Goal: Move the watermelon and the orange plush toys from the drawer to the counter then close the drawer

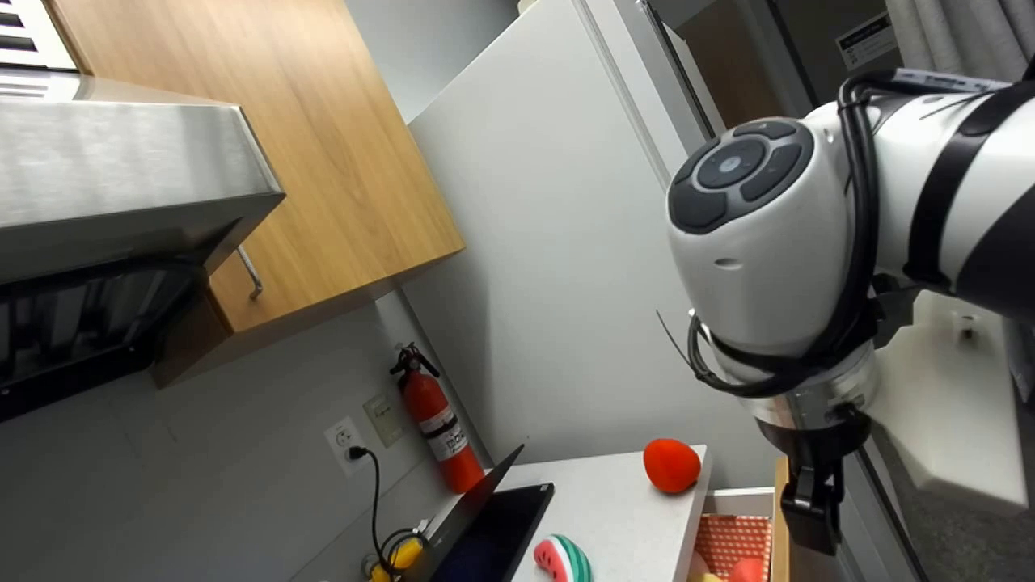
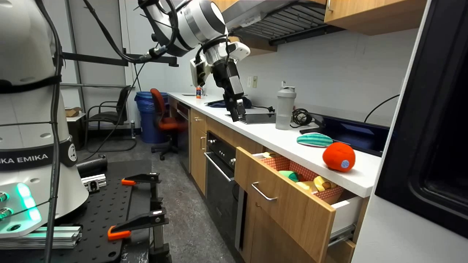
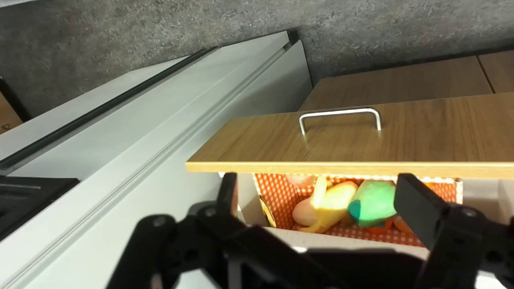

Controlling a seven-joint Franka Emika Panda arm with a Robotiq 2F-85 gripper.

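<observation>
The watermelon [image 1: 563, 558] lies on the white counter [image 1: 614, 501], its green striped rind [image 2: 314, 139] facing up in an exterior view. Close to the counter's edge sits the round orange plush toy [image 1: 671, 466], which also shows in an exterior view as a red-orange ball [image 2: 339, 156] with a pale tag. Below the edge, the drawer [image 2: 285, 204] stands pulled out. My gripper [image 3: 317, 178] is over the drawer in the wrist view, its fingers wide apart with nothing between them. In both exterior views the gripper [image 1: 813, 525] [image 2: 237, 116] hangs away from both toys.
A red-checked basket in the drawer holds a yellow banana toy [image 3: 331, 204], a green toy [image 3: 375, 200] and other toys. The drawer front has a metal handle [image 3: 341, 112]. A shaker bottle [image 2: 286, 107] and a black panel [image 2: 353, 135] are on the counter. A tall white side panel [image 1: 558, 242] stands beside it.
</observation>
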